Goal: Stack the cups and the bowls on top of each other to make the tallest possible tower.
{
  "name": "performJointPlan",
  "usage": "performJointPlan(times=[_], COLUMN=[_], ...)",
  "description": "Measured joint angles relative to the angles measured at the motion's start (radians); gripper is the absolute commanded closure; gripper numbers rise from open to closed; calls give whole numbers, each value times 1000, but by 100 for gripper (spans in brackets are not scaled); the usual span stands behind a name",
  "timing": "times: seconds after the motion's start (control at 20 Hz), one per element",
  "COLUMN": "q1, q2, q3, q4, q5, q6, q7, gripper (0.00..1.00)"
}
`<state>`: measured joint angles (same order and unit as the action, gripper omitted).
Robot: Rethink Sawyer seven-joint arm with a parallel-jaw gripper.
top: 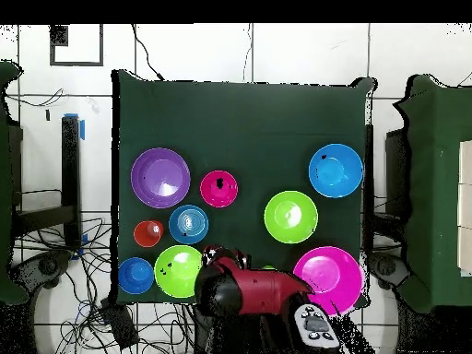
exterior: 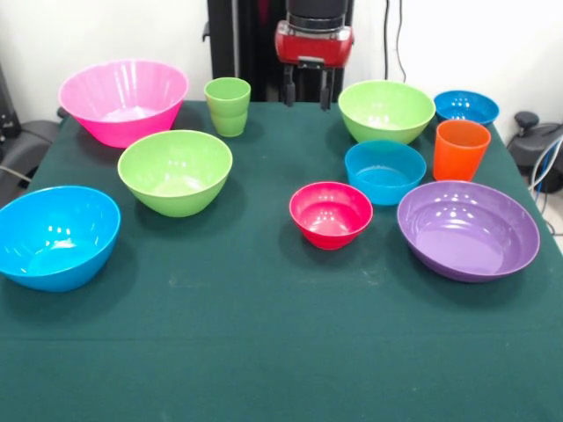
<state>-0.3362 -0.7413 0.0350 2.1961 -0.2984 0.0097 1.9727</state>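
Hanging above the table's far edge in the front view, the gripper [exterior: 305,95] held nothing, its two dark fingers apart with open space between them. In the overhead view the red arm [top: 253,293] covered much of the gripper, so the front view showed it better.

Just beside it stood the two light green cups [exterior: 228,106] on one side and a lime green bowl [exterior: 386,111] on the other. Beyond that bowl sat a small blue bowl [exterior: 466,108], with the orange cup [exterior: 460,149] just in front of it. A mid-sized blue bowl [exterior: 384,171] rested between the lime bowl and the wide purple bowl [exterior: 468,229], close to the orange cup. The small red-pink bowl [exterior: 331,214] sat near the middle of the dark green table [exterior: 264,352], beside the purple one.

On the other half, the big pink bowl [exterior: 123,101] stood at the far corner beside the green cups. A second lime green bowl [exterior: 175,171] lay just in front of it, and a large blue bowl [exterior: 57,236] sat nearest the camera, by the table's edge.

Every cup and bowl stood upright and apart, save for the two green cups, one nested in the other.
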Motion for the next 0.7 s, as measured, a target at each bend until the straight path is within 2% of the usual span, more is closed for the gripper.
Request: performJointPlan(times=[0.2, 0.7], q1=[-45, -55], q2=[-23, -13], q3=[34, 62], q4=[0, 0], q5=[-32, -91], q6=[61, 70], q7=[0, 0], gripper=[0, 0])
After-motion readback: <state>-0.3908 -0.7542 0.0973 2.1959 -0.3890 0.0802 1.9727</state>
